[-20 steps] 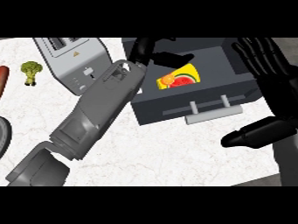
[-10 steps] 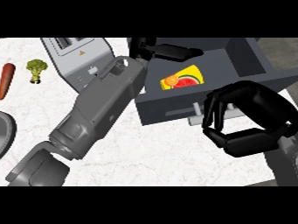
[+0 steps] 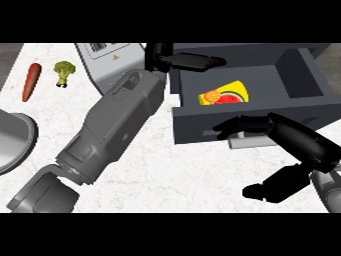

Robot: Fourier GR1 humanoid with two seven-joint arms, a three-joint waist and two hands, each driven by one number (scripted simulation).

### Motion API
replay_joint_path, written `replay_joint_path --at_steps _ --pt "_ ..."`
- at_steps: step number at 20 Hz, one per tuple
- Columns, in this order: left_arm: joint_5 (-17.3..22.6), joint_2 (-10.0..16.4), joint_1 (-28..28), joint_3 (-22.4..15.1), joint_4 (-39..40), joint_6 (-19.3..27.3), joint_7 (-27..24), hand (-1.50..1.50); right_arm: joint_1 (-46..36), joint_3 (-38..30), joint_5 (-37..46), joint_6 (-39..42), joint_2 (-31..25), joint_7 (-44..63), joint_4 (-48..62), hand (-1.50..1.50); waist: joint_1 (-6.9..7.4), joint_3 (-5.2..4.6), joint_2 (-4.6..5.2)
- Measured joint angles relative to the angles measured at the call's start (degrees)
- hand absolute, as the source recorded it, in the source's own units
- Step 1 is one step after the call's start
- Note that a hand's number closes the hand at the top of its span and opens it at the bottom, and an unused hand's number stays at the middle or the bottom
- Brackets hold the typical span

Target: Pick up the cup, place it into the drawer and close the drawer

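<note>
The cup (image 3: 223, 93) lies slanted in the drawer (image 3: 313, 107), lower-left to upper-right, just below my released left hand (image 3: 184, 61). My right hand (image 3: 302, 142), unclenched, touches the drawer's front.

The right hand (image 3: 307, 144) half-hides the drawer handle (image 3: 253, 143).

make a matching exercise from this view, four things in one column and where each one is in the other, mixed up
Things:
1. carrot
2. broccoli
3. cup
4. right hand

Places:
A. inside the open drawer
B. against the drawer's front panel
C. by the counter's left edge
D. just right of the carrot

Pairs: 1-C, 2-D, 3-A, 4-B
</note>
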Motion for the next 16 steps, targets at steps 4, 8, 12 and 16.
replay_joint_path --at_steps 4,8,12,16 --pt "1.3 0.24 1.68 0.81 -1.01 -1.78 -1.77 -1.5 1.05 3.89 10.83 -5.02 1.61 -3.06 6.07 -1.5 2.6 0.0 -0.18" --pt "1.52 0.71 3.68 1.57 -2.78 -3.17 -2.33 -1.5 0.01 6.81 18.3 -8.38 2.56 -8.46 17.23 -1.5 4.73 0.02 -0.36" --pt "1.5 1.62 7.51 1.81 -4.98 -4.77 -3.91 -1.5 -4.36 8.21 23.87 -11.39 3.75 -13.7 30.88 1.5 6.75 0.04 -0.32" --pt "1.54 3.18 11.01 1.53 -8.25 -6.55 -3.21 -1.5 -10.67 6.6 26.78 -15.19 5.33 -18.52 44.88 1.5 8.66 0.09 -0.28"
